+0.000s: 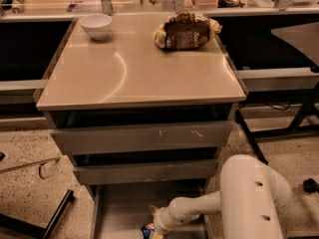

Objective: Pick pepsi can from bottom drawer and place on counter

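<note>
Grasp step: my claw (152, 226) in bottom drawer (119, 208), at pepsi can (148, 231); closure: cannot tell. Next: lift to counter (139, 73).

The arm (249, 198) was glossy white: a fat rounded shell with two small dark holes, narrowing to a slim ringed wrist. Its gripper (151, 226) sat low in the drawer (117, 208).

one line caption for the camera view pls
Pincer low in the open bottom drawer at the pepsi can; white bowl and snack bag sit on the counter.
</note>
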Robot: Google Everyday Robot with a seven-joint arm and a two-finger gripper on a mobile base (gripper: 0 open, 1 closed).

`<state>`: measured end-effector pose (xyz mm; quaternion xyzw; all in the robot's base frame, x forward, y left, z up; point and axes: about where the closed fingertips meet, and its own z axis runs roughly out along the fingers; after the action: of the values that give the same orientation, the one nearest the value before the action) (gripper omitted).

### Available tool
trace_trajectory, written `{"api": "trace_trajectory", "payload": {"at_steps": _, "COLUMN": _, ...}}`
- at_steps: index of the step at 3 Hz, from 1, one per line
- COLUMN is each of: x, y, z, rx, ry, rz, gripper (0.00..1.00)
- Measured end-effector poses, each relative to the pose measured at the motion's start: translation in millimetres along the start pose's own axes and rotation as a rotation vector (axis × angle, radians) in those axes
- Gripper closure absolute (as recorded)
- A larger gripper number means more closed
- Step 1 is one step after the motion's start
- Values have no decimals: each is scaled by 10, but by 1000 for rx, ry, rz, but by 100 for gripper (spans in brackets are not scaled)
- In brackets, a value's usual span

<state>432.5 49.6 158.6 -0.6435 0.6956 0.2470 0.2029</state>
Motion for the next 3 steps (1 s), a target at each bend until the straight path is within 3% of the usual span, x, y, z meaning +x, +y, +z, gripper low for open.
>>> {"api": "trace_trajectory", "payload": {"at_steps": 1, "x": 47, "y": -95, "z": 22, "rx": 52, "ry": 10, "rz": 26, "gripper": 0}}
{"api": "trace_trajectory", "payload": {"at_steps": 3, "x": 186, "y": -262, "z": 142, "rx": 61, "ry": 31, "rz": 73, "gripper": 0}}
